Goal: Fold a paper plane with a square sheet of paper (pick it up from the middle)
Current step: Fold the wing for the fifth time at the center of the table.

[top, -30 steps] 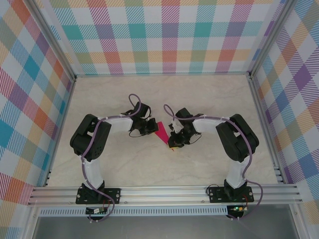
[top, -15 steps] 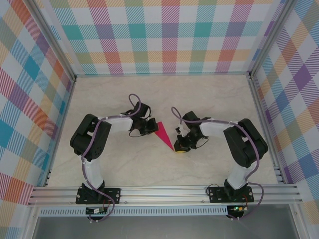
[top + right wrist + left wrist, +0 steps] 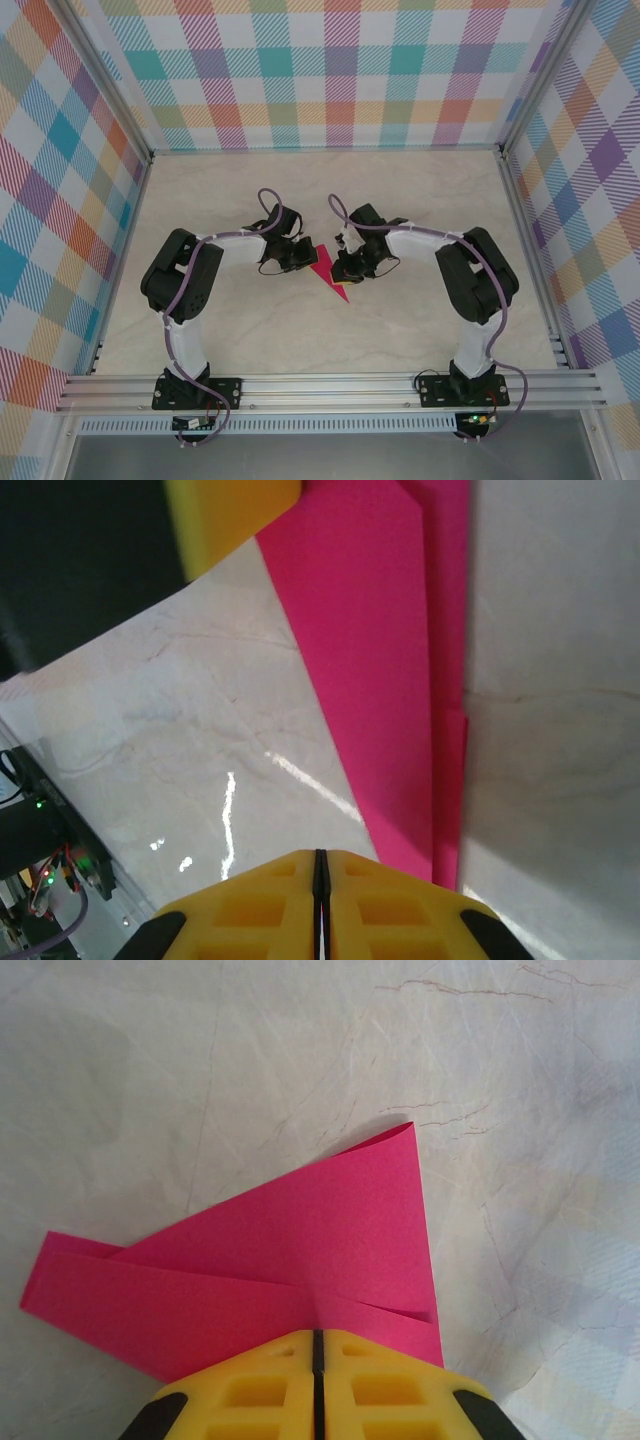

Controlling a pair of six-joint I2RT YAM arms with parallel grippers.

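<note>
The left gripper is sitting with its jaws closed at the left side of the paper plane in the overhead view. The right gripper is sitting just as closed at its right side. The magenta dart is lying flat on the table between them, with its tip pointing toward the near edge.

From the left wrist, the left gripper is showing its two yellow fingers meeting along a thin seam with nothing between them. The paper plane is running under their tips, a long narrow flap lying across a wider triangle. Whether the tips are pressing on it I cannot tell.

From the right wrist, the right gripper is closed in the same way. It is hanging over the narrow end of the paper plane, whose stacked edges are showing along the right. One of the left arm's yellow fingers is sitting at the top, by the paper's edge.

Neither gripper seems to be pinching the paper, so a sideways push from one could make the thin sheet skid and set a crooked crease. The loose layers could also spring open once pressure comes off. With the tips working so near each other, they could bump.

Counting: one paper plane, one table, two arms, two grippers, and two yellow fingers on each.
</note>
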